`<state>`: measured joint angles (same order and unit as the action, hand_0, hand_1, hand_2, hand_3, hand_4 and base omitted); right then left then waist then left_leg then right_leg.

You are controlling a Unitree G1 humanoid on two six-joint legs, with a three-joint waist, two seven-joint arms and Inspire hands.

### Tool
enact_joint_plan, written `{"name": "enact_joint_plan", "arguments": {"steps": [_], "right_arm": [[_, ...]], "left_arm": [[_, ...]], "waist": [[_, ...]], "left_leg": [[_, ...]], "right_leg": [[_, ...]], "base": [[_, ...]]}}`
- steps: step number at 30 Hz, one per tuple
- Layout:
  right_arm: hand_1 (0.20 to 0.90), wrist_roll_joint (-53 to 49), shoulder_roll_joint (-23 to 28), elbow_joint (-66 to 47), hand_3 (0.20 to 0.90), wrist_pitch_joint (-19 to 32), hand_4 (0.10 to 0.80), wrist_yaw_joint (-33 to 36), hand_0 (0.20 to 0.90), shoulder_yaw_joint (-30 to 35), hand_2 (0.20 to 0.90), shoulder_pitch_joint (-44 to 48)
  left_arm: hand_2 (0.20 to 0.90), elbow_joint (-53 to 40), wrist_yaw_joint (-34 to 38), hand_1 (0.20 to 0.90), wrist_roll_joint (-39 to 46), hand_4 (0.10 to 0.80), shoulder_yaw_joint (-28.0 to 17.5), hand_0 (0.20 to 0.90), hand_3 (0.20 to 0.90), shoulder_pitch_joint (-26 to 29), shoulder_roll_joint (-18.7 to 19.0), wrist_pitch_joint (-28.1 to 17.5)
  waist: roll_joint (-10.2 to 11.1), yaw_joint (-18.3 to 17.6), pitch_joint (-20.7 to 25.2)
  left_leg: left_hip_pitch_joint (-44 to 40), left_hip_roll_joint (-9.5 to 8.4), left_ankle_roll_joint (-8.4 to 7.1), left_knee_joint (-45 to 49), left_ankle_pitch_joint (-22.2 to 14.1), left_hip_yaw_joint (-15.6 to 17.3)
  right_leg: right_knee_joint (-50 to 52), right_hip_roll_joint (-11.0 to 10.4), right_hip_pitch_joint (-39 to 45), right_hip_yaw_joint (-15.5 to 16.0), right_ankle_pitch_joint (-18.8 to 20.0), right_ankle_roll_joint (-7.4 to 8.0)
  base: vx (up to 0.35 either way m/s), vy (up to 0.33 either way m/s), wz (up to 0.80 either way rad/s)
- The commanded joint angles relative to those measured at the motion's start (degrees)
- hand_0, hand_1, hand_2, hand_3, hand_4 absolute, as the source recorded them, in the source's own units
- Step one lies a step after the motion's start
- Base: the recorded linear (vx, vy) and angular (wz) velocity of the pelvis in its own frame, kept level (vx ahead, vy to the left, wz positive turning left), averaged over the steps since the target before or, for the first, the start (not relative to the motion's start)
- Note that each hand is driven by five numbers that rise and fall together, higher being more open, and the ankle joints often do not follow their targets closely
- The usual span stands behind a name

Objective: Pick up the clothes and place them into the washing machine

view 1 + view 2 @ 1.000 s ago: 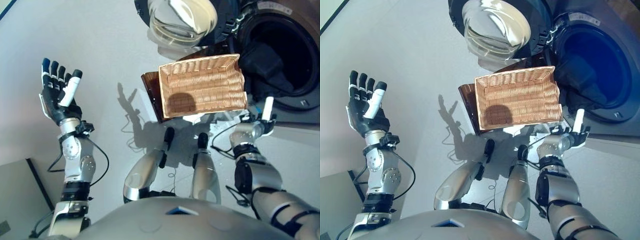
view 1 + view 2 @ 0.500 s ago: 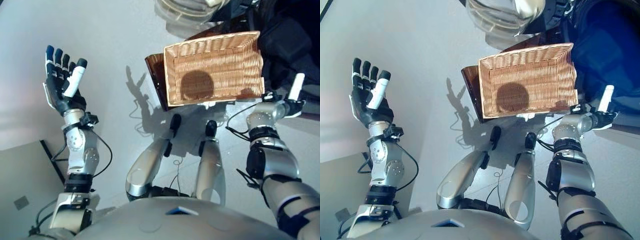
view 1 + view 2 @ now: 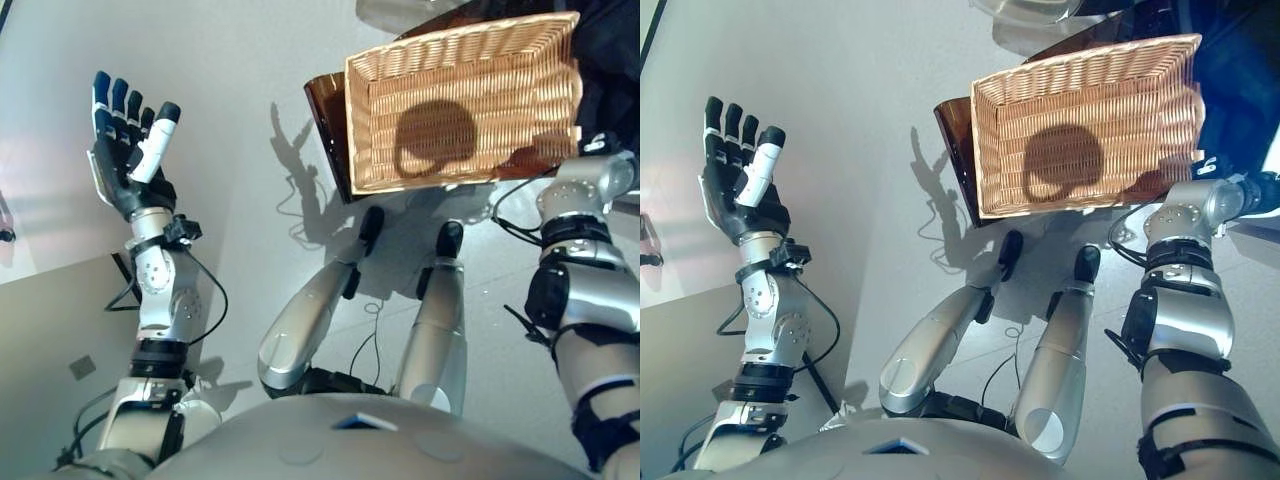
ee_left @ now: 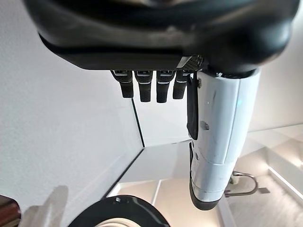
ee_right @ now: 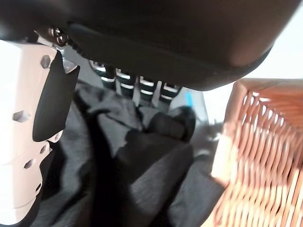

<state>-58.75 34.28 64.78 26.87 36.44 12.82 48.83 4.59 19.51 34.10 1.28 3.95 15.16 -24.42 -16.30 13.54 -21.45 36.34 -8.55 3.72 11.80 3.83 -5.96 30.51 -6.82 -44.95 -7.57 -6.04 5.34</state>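
Observation:
A heap of dark clothes (image 5: pixel 137 175) lies just past my right hand (image 5: pixel 165 38), right beside the wicker basket (image 5: pixel 255 156). That hand's fingers (image 5: pixel 142 87) reach out straight over the cloth and its white thumb (image 5: pixel 23 142) stands apart; nothing is gripped. In the eye views the right hand (image 3: pixel 1258 190) shows only at the right edge, by the basket's (image 3: pixel 460 100) near right corner, with dark clothes (image 3: pixel 608 55) beyond it. The basket holds nothing. My left hand (image 3: pixel 128 165) is raised far to the left, open, holding nothing.
The basket rests on a dark brown stand (image 3: pixel 325 110). A sliver of the washing machine's glass door (image 3: pixel 1030 8) shows at the top edge. A pale low surface (image 3: pixel 60 330) lies at the lower left by my left arm.
The camera has moved, so basket and machine sit higher and further right in the picture. My right hand has slipped to the right edge towards the dark clothes. The left hand stays raised.

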Motion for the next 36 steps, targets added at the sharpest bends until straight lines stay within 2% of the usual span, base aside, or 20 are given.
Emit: {"name": "enact_joint_plan", "arguments": {"steps": [1,8,9,10,11,12,13,14,23,25,36], "right_arm": [[0.9,4.6,9.2,-1.2,0.9,0.7,0.8,-2.0,0.9,-5.7,0.9,4.1],[0.9,5.2,11.7,-1.4,0.9,0.0,0.8,-3.1,0.9,-8.6,0.9,8.1],[0.859,5.0,12.3,-1.0,0.859,-0.1,0.771,-3.4,0.859,-9.1,0.859,8.9],[0.862,5.4,12.9,-0.6,0.862,-0.6,0.773,-3.4,0.862,-9.7,0.862,9.6],[0.749,5.7,13.3,-0.1,0.749,-1.0,0.692,-3.7,0.749,-10.3,0.749,10.2],[0.496,5.8,13.8,0.4,0.496,-1.5,0.512,-4.3,0.496,-11.6,0.496,11.6],[0.4,5.8,13.8,0.5,0.4,-1.5,0.443,-4.3,0.4,-11.7,0.4,11.8],[0.2,6.3,14.2,0.9,0.2,-2.2,0.3,-5.0,0.2,-13.1,0.2,12.8],[0.2,7.2,13.8,1.4,0.2,-3.1,0.3,-6.3,0.2,-16.1,0.2,16.0],[0.2,6.7,12.7,1.0,0.2,-2.7,0.3,-6.7,0.2,-16.3,0.2,16.1],[0.2,3.6,7.9,-1.5,0.2,-0.6,0.3,-9.9,0.2,-14.4,0.2,14.2]], "left_arm": [[0.9,-6.4,1.6,0.9,-2.0,0.8,-4.1,0.9,0.9,0.8,4.7,-7.2],[0.9,-7.0,2.0,0.9,-1.8,0.8,-4.9,0.9,0.9,1.2,5.6,-7.7],[0.9,-6.9,2.0,0.9,-1.8,0.8,-5.0,0.9,0.9,1.3,5.7,-7.8],[0.9,-7.0,2.0,0.9,-1.7,0.8,-4.9,0.9,0.9,1.4,5.9,-7.9],[0.9,-7.0,2.0,0.9,-1.6,0.8,-4.9,0.9,0.9,1.5,6.0,-8.0],[0.9,-7.1,1.9,0.9,-1.4,0.8,-4.7,0.9,0.9,1.7,6.2,-8.1],[0.9,-7.0,1.9,0.9,-1.4,0.8,-4.7,0.9,0.9,1.7,6.1,-8.1],[0.9,-6.9,1.9,0.9,-1.3,0.8,-4.6,0.9,0.9,2.1,6.5,-8.1],[0.9,-6.0,2.1,0.9,-0.7,0.8,-4.6,0.9,0.9,3.6,6.6,-8.4],[0.9,-5.8,2.2,0.9,-0.5,0.8,-4.6,0.9,0.9,4.2,6.7,-8.6],[0.9,-4.1,2.3,0.9,-0.5,0.8,-5.5,0.9,0.9,5.9,6.8,-8.9]], "waist": [[-1.8,0.7,2.2],[-1.6,1.9,2.0],[-1.7,2.1,2.0],[-1.8,2.3,2.0],[-1.8,2.4,2.0],[-1.8,2.8,2.1],[-1.8,2.7,2.1],[-1.6,3.0,2.3],[-0.2,3.8,3.0],[1.1,3.9,3.3],[5.1,4.4,4.6]], "left_leg": [[3.0,-1.99,-3.01,3.7,-4.2,1.2],[5.0,-2.89,-3.28,3.3,-3.7,0.6],[5.2,-3.02,-3.29,3.1,-3.6,0.5],[5.4,-3.11,-3.35,3.1,-3.6,0.5],[5.5,-3.23,-3.38,3.1,-3.6,0.4],[5.7,-3.49,-3.31,3.1,-3.6,0.4],[5.7,-3.5,-3.31,3.2,-3.6,0.4],[5.6,-3.7,-3.35,2.9,-3.6,0.3],[4.6,-3.91,-3.4,1.7,-3.2,-0.6],[4.0,-3.92,-3.42,1.8,-3.3,-1.3],[0.1,-3.55,-3.3,1.3,-4.0,-3.4]], "right_leg": [[-2.8,-1.4,3.8,-0.2,-2.2,-1.32],[-2.1,-2.1,2.2,1.3,-2.6,-1.42],[-2.1,-2.3,2.0,1.5,-2.5,-1.37],[-2.1,-2.5,1.9,1.5,-2.5,-1.32],[-2.1,-2.6,1.8,1.7,-2.5,-1.26],[-2.0,-2.9,1.8,1.9,-2.6,-1.24],[-2.0,-2.9,1.8,2.0,-2.6,-1.24],[-2.0,-3.1,2.0,2.2,-2.6,-1.23],[-3.4,-3.5,3.7,3.4,-2.2,-1.08],[-3.6,-3.3,5.1,4.2,-2.6,-1.26],[-6.1,-3.0,11.0,6.6,-2.6,-1.24]], "base": [[0.002,-0.006,0.07],[0.015,-0.002,0.11],[0.037,0.016,0.08],[0.03,0.016,0.1],[0.05,0.031,0.13],[0.04,0.027,0.14],[0.062,0.04,0.12],[0.034,0.02,0.09],[0.042,-0.006,0.04],[0.041,-0.052,0.01],[0.03,-0.038,0.06]]}}
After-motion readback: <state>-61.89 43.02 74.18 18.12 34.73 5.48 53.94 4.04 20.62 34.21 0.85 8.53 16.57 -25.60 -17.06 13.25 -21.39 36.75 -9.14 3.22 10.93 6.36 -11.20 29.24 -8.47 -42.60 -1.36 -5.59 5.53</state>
